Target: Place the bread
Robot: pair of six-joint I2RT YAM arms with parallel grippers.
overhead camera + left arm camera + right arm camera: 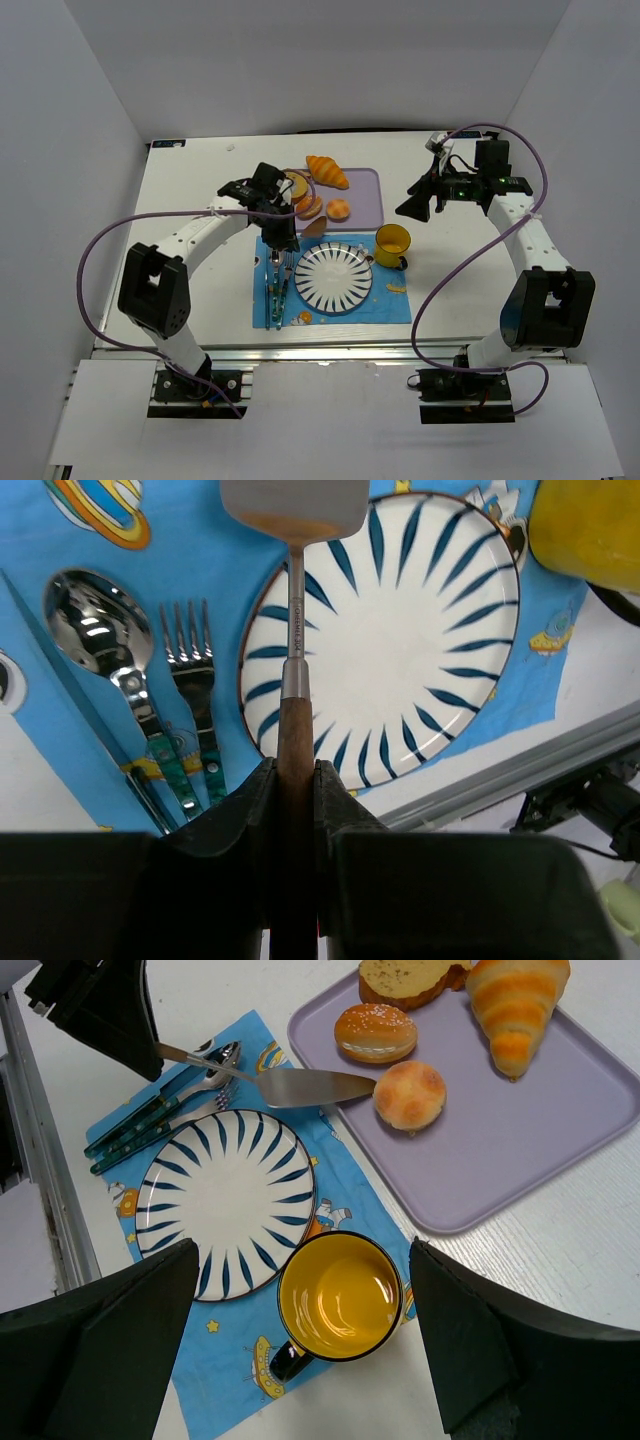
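Note:
The bread (375,1032) is a small oval golden-brown roll on the purple tray (520,1150); it also shows in the top view (310,207). My left gripper (283,235) is shut on the wooden handle of a metal spatula (297,730). The spatula's empty blade (310,1087) lies at the tray's near edge. The blade sits just in front of the bread, its tip by a rounder orange bun (410,1095). The gripper (297,770) hangs beside the striped plate (400,640). My right gripper (415,205) is open and empty above the table behind the yellow mug (340,1295).
A croissant (515,1005) and a cut roll (405,978) lie at the tray's back. The plate (333,277), the mug (392,245), a spoon (95,630), a fork (190,680) and a knife sit on a blue placemat (385,305).

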